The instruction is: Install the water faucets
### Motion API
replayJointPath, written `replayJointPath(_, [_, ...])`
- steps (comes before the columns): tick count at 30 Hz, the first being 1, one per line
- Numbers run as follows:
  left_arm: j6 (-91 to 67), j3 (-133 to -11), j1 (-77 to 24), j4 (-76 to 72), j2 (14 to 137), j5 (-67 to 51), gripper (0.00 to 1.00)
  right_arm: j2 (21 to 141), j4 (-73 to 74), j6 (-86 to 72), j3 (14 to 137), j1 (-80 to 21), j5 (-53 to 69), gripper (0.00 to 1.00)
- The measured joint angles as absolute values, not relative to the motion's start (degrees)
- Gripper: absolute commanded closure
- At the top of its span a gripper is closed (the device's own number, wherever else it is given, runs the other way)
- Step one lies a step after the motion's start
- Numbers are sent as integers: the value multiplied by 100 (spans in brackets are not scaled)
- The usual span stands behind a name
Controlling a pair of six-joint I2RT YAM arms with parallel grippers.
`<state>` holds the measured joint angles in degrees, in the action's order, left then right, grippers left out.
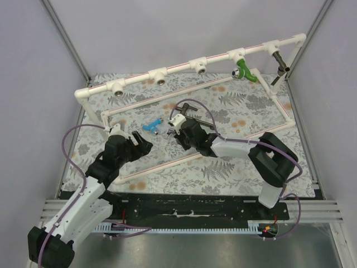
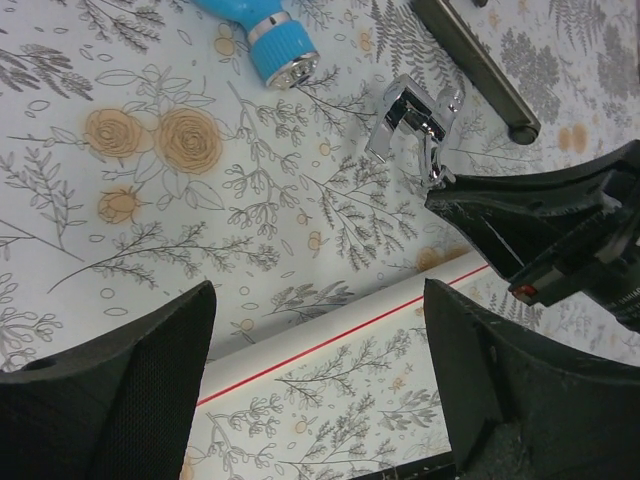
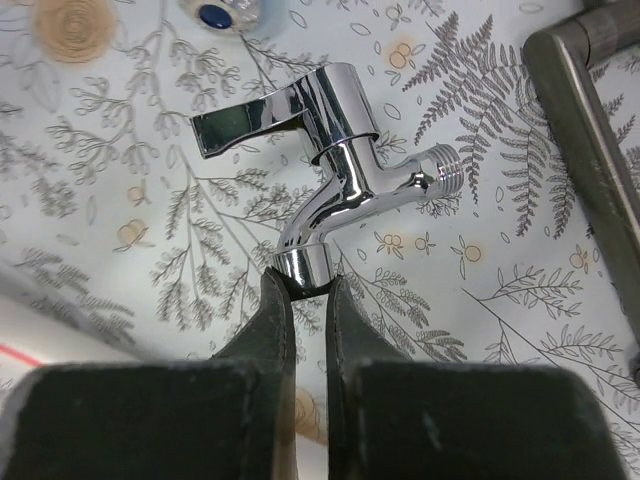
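My right gripper (image 3: pixel 305 282) is shut on the spout end of the shiny silver faucet (image 3: pixel 330 160), which lies on the floral mat with its threaded stub pointing right. From above, that gripper (image 1: pixel 176 134) is at mid-table. The silver faucet (image 2: pixel 415 125) also shows in the left wrist view. A light blue faucet (image 1: pixel 150 126) lies just left of it, its blue body (image 2: pixel 262 25) free on the mat. My left gripper (image 1: pixel 142 142) stands open over a white pipe (image 2: pixel 330 340), holding nothing. A green faucet (image 1: pixel 244 70) and a dark grey faucet (image 1: pixel 280 62) hang from the raised pipe rail (image 1: pixel 217 57).
The white pipe frame (image 1: pixel 111 120) rings the mat, with open threaded sockets (image 1: pixel 160 77) along the raised back rail. A dark grey bar (image 3: pixel 580 120) lies right of the silver faucet. Grey walls and metal posts (image 1: pixel 67 39) close in the sides.
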<state>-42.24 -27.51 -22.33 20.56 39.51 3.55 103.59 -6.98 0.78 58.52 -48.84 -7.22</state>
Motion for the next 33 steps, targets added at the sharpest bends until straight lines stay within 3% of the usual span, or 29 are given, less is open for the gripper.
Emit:
replayJointPath(11, [-4906, -2864, -2233, 1031, 4864, -443, 12, 9013, -480, 217, 5551, -4950, 222, 100])
replayJointPath(22, [-5640, -2875, -2233, -132, 5177, -674, 14, 8530, -257, 211, 5498, -5214, 543, 100])
replayJointPath(33, [-6189, -2862, -2233, -451, 5389, -676, 26, 8298, -248, 154, 5498, -5341, 615, 100])
